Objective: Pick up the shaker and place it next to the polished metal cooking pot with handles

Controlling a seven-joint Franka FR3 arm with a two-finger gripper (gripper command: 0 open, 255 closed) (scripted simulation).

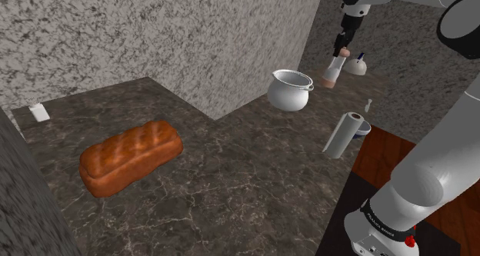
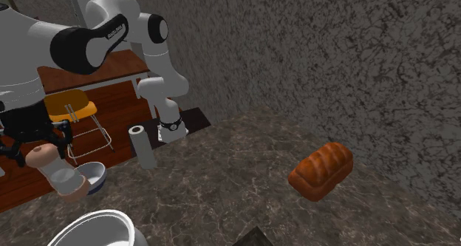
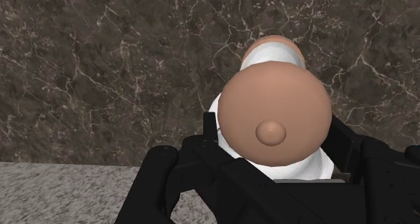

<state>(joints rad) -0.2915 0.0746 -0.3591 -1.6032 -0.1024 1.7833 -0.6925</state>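
Note:
The shaker (image 3: 272, 115) has a white body and tan rounded ends. My black gripper (image 3: 272, 140) is shut on it, one finger clasping each side of the white body. In the shoulder view the gripper (image 1: 338, 54) holds the shaker (image 1: 333, 71) slightly tilted, just right of and behind the pot (image 1: 291, 89), a shiny rounded metal pot with a rim and small handles. In the second exterior view the shaker (image 2: 57, 169) hangs tilted under the gripper (image 2: 41, 145), behind the pot. Whether its base touches the counter I cannot tell.
A loaf of bread (image 1: 131, 156) lies on the dark marble counter (image 1: 231, 177). A paper towel roll (image 1: 342, 134) and a small bowl (image 1: 363, 128) sit near the counter's right edge. A white kettle-like vessel (image 1: 356, 63) stands behind the shaker. Speckled walls close the back.

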